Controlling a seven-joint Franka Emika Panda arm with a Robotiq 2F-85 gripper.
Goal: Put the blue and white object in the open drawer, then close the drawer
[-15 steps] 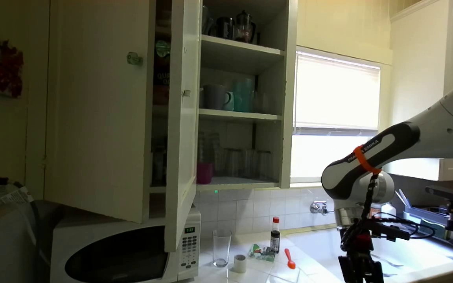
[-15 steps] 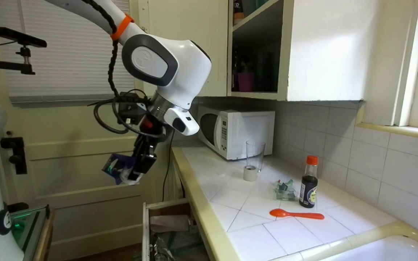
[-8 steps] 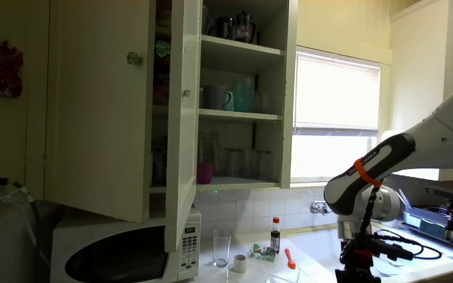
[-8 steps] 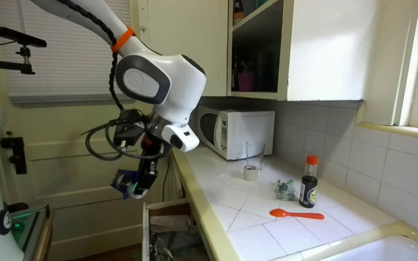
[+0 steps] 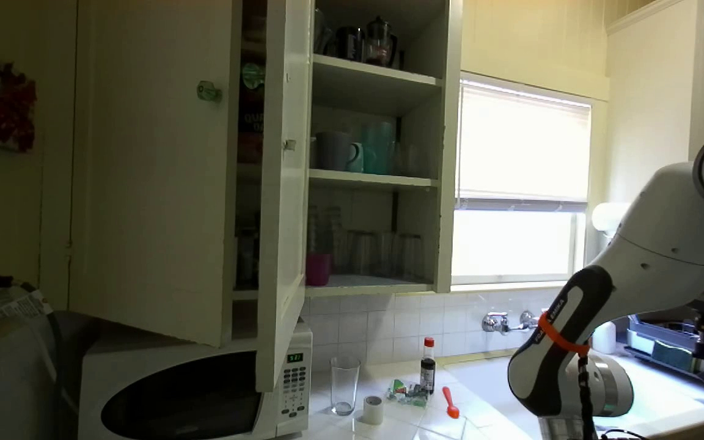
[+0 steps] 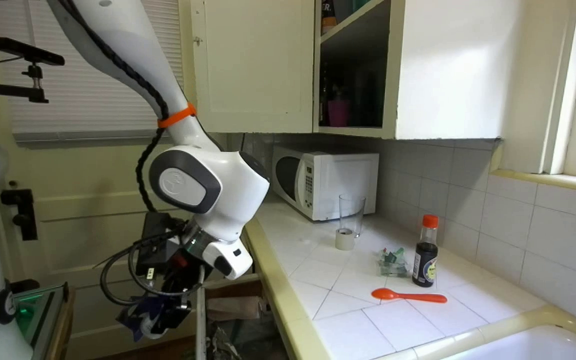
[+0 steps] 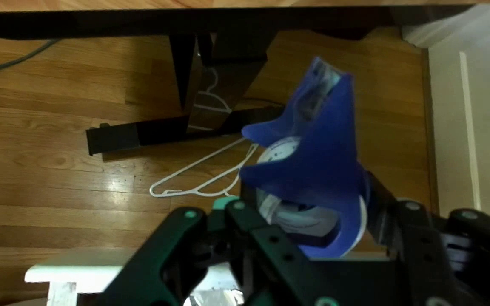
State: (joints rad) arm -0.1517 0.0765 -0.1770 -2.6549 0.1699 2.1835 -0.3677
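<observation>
The blue and white object is held by my gripper, low and just outside the open drawer. In the wrist view the object sits between the two fingers of the gripper, with wooden floor below it. The drawer's white front edge shows at the bottom left there, partly hidden by the fingers. In an exterior view the drawer is open beside the counter, with a tan item and crumpled things inside. The gripper, object and drawer are out of view in the exterior view facing the window.
The counter edge runs beside the drawer. On the counter are an orange spoon, a sauce bottle, a glass and a tape roll. A wooden tabletop edge and a white hanger show in the wrist view.
The arm has come down, and the gripper with the object has moved lower and slightly left in an exterior view, to drawer height. The object stays held. The drawer has not moved.
</observation>
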